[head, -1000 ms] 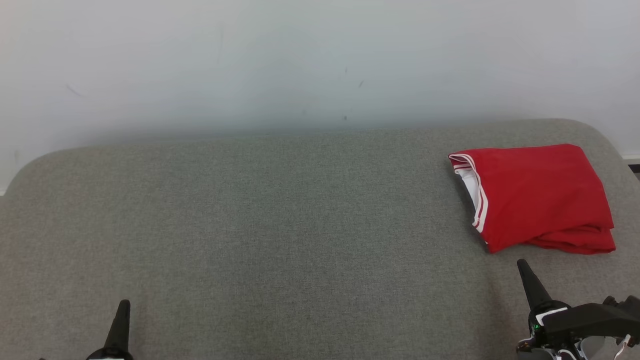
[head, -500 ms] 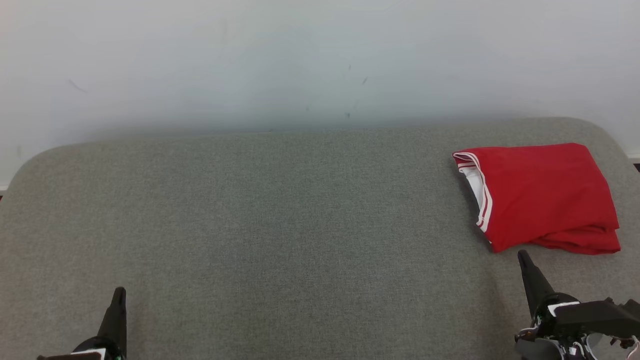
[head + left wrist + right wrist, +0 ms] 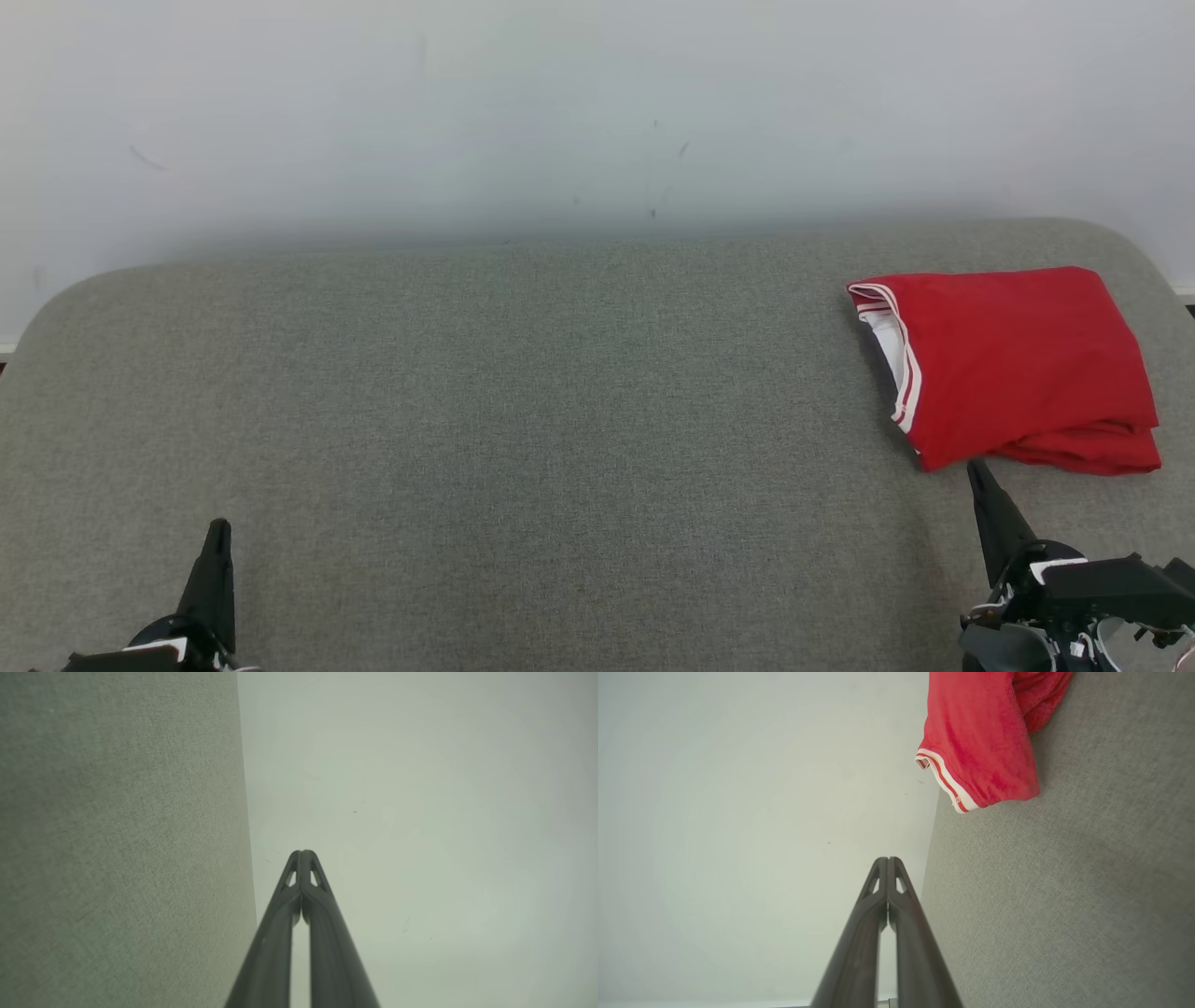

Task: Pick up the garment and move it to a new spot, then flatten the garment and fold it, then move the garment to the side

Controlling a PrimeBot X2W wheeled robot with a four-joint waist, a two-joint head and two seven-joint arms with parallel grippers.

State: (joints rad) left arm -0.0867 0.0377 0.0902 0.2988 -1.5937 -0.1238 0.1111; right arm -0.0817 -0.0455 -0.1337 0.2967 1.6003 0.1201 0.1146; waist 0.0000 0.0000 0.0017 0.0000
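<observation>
Folded red garment (image 3: 1013,364) — long axis left-right, striped hem (image 3: 904,373) facing left, left fingers (image 3: 213,579) and right fingers (image 3: 997,518) clenched, empty

Matt grey woven cloth across the table (image 3: 523,401), fine-grained and slightly rough, the close weave plain in both wrist views. Soft red knit cloth for the garment (image 3: 1018,359) at the far right, matt, faintly fuzzy up close, with white ribbed trim and thin red stripes at the hem. Smooth painted wall (image 3: 560,112) behind, pale, matt, lightly scuffed. Dark plastic-looking fingers on the left end effector (image 3: 219,537) and right end effector (image 3: 980,476), smooth with a dull sheen.
</observation>
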